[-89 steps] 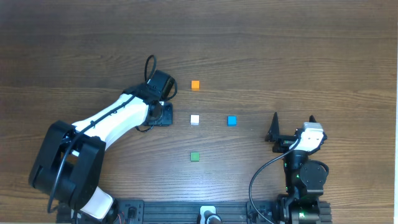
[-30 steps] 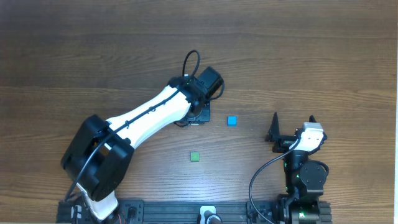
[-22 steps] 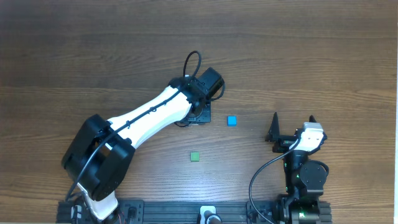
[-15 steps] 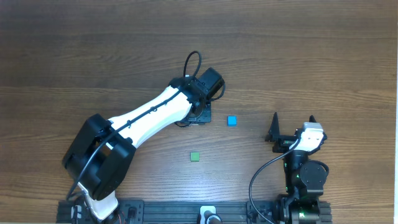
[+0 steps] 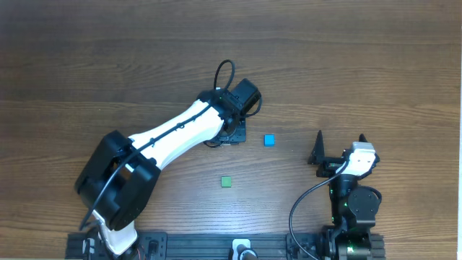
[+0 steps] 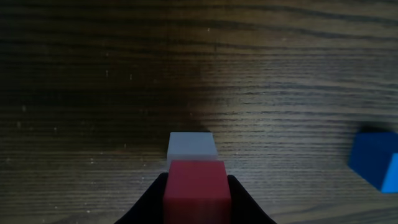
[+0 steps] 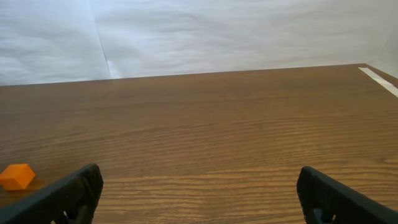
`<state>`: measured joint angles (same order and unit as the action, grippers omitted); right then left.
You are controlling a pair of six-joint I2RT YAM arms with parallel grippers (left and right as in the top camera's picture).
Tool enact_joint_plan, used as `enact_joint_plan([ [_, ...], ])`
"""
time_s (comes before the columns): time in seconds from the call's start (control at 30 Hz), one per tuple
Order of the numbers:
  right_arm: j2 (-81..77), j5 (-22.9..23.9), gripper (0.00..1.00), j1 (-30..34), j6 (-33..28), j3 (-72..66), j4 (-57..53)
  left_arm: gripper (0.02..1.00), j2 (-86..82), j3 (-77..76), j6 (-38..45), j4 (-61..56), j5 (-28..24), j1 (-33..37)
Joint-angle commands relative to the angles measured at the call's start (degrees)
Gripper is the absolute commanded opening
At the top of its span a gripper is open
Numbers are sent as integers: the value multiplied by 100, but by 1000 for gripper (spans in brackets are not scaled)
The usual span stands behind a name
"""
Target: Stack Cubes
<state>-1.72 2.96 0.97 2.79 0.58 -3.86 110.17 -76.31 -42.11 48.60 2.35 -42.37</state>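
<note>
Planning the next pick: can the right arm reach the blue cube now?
Probably yes: nothing lies between the blue cube and the right arm; the left arm hangs just beside it.

Dark brown wood-grain table (image 5: 361,58), grain running side to side in the top view. Behind its far edge hangs a plain white backdrop (image 7: 217,31) with one upright crease. A pale strip (image 7: 380,79) lies at a far corner of the table.
</note>
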Motion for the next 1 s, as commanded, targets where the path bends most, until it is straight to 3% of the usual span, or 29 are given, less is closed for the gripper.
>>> enact_joint_plan([
  [0.03, 46, 52, 993, -26, -31, -28, -15, 38, 173, -90, -85, -13, -61, -17],
  [0.3, 46, 52, 991, -26, -28, -28, -15, 42, 197, -90, -85, -15, -59, -17],
  [0.57, 46, 52, 991, -26, -28, -28, -15, 176, 197, -90, -85, -15, -59, -17],
  [0.87, 46, 52, 991, -26, -31, -28, -15, 200, 197, -90, -85, -13, -55, -17],
  [1.0, 46, 52, 991, -26, -31, -28, -15, 272, 197, -90, -85, -13, -52, -17],
])
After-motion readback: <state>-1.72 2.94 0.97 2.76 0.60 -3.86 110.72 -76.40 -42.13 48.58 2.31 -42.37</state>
